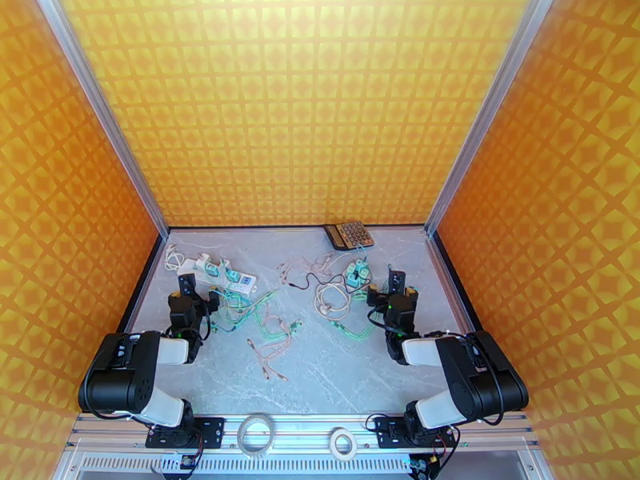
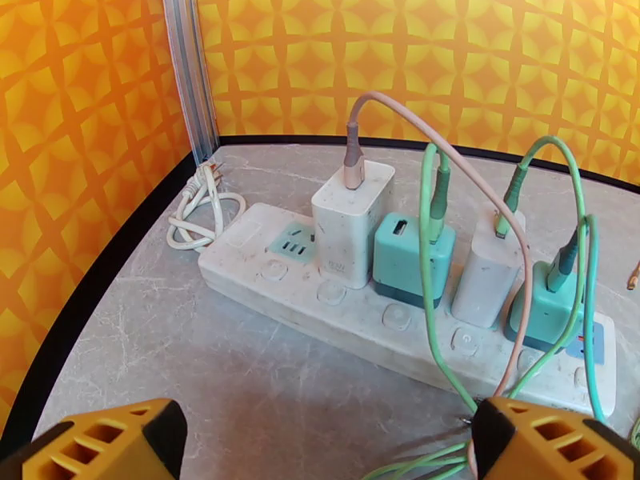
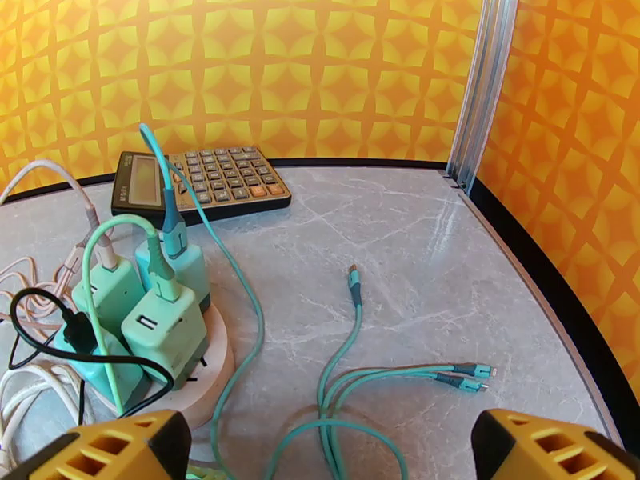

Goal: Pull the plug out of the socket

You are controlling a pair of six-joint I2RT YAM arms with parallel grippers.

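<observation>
While poised low over the table (image 1: 336,370), gapes wide: left tool (image 2: 320,450), orange fingertips (image 2: 104,442) at the bottom corners of its wrist view, clamped on nothing. Faces a long white power strip (image 2: 248,266) lying flat just ahead, near the left wall. Plugged into that strip, side by side: a white charger (image 2: 352,222) with a pink lead (image 2: 352,154), a teal charger (image 2: 404,258), a second white charger (image 2: 490,274) and a second teal charger (image 2: 548,310), with green leads (image 2: 432,194) looping off the last three. Beside the strip's far end, a coiled white cord (image 2: 196,218).

Likewise spread wide and gripping nothing: right tool (image 3: 320,450). To its left and close by, a round white socket (image 3: 212,370) crowded with teal plugs (image 3: 164,334), all seated, with a black lead (image 3: 78,331) looped around the nearest. Beyond, near the back wall, a calculator (image 3: 200,182). Straight ahead on bare table, loose teal cables (image 3: 352,330), connector ends fanned out toward the right wall, touching neither socket nor tool.
</observation>
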